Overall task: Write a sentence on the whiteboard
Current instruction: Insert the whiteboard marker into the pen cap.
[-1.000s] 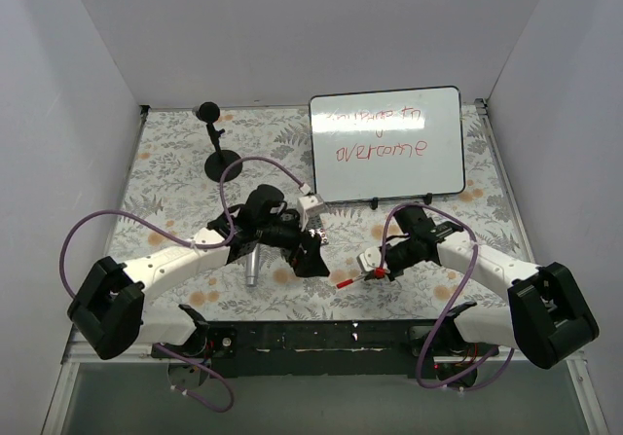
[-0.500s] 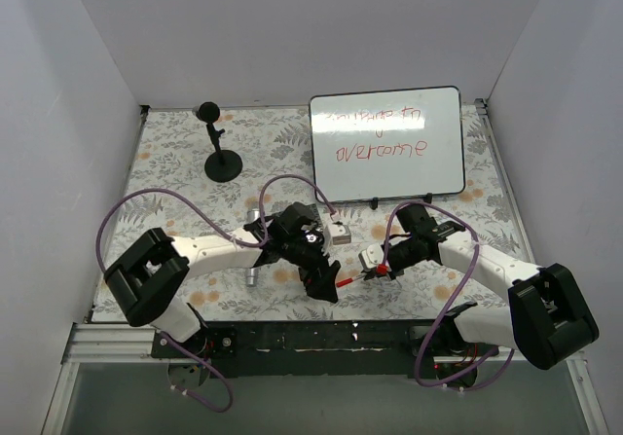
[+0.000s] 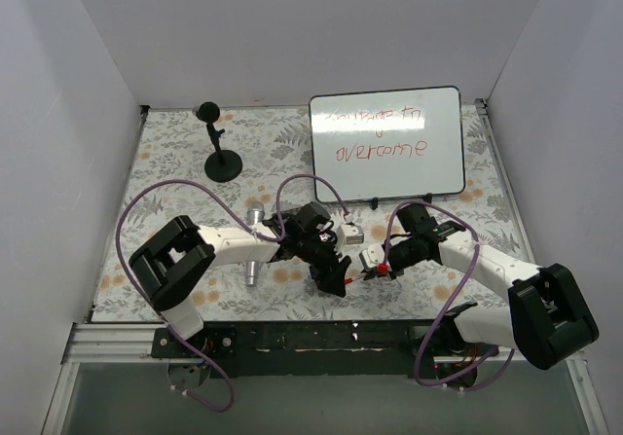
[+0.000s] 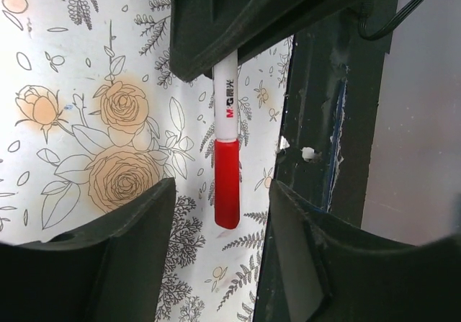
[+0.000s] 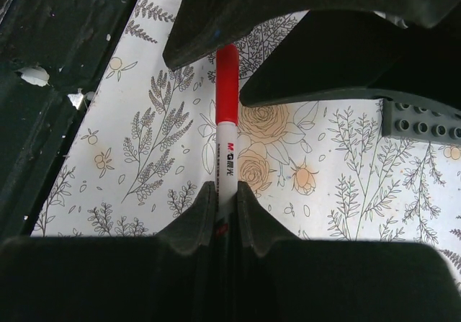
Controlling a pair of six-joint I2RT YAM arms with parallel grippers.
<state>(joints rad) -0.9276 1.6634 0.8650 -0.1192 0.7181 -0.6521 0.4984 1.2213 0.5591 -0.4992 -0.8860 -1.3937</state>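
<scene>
Whiteboard (image 3: 386, 145) stands at back of table, just right of centre (image 3: 175, 163), well apart from both arms, w/ red sentence (image 3: 380, 133) in two lines. Right gripper (image 5: 222, 207) clamped tight on white barrel of marker (image 5: 226, 127), near front edge. Left gripper (image 4: 220, 214) jaws apart, straddling marker's red cap; gaps both sides, no contact.

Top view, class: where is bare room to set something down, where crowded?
Free: flowered tablecloth left of black round-footed stand, and between it and glossy white whiteboard. Crowded: front centre, left gripper and right gripper at red-capped white marker.
</scene>
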